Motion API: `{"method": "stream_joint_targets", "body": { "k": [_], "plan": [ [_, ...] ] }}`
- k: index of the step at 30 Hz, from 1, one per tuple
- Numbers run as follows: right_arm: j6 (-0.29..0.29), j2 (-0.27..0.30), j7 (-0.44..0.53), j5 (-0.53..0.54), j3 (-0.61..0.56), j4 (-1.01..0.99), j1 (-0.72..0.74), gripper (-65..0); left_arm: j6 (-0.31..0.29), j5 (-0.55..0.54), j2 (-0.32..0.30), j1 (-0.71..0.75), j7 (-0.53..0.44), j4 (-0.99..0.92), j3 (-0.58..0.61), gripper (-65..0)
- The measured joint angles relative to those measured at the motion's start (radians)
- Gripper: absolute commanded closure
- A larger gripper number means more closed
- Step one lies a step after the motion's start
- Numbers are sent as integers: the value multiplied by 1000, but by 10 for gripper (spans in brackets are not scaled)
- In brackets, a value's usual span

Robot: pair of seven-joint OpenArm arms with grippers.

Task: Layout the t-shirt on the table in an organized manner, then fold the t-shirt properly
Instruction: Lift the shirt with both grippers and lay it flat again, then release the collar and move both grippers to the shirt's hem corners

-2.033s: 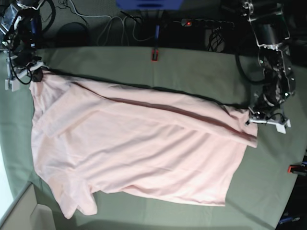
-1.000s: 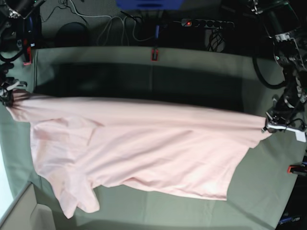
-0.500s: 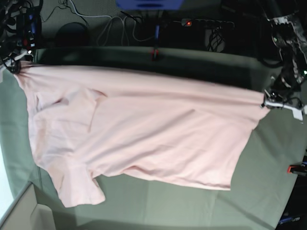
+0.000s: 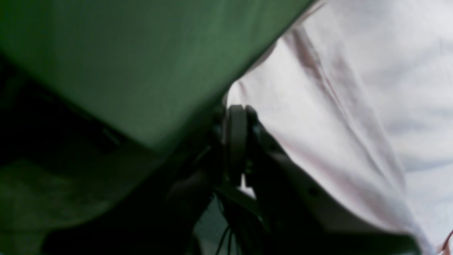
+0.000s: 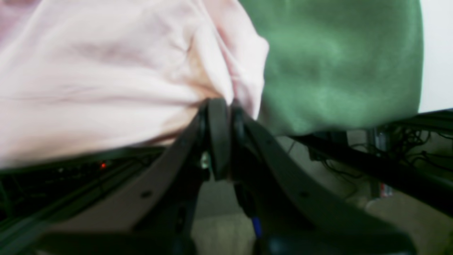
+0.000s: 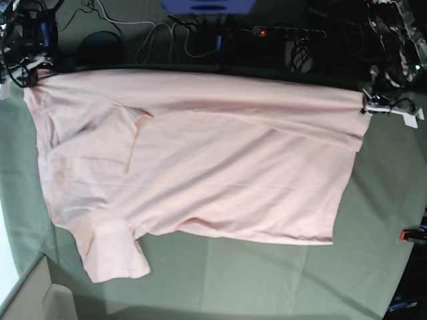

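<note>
Grey-green worktop (image 6: pixel 280 280) carries the pink t-shirt (image 6: pixel 200 173), stretched taut between the left claw (image 6: pixel 369 105) and right claw (image 6: pixel 28 75), each clamped on a corner.

T-shirt (image 6: pixel 200 160) lettering hidden, face-down

Two dark robot arms, seen from across the room. The left gripper (image 6: pixel 373 105) carries a small white plate-like tip at its outer end, below a tangle of black cabling and silvery metal links. The right gripper (image 6: pixel 27 72) shows black housing threaded with looping black wires and a touch of blue. Close up, each wrist view shows matte black jaws tapering from broad flat arms to a narrow rounded end, with small round screw holes set into the flanks. Thin black cables run beneath the left gripper (image 4: pixel 237 117); a blue fitting sits under the right gripper (image 5: pixel 219 106).
</note>
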Motion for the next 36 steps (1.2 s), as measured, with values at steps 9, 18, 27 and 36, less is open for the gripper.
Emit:
{"method": "stream_joint_targets", "body": {
  "k": [9,18,27,36],
  "plan": [
    [0,4,10,-2,0,-7,-3,0,3,6,58,-35,8,-10,-72,0],
    [0,12,8,-18,0,-7,-3,-216,3,5,56,-37,8,1,-69,-49],
    [3,5,-18,-23,48,8,-6,-256,7,16,54,-22,0,113,-77,-352],
    [-1,6,-35,-37,81,77,74,-257,13,27,48,-135,5,136,-79,-433]
  ]
}}
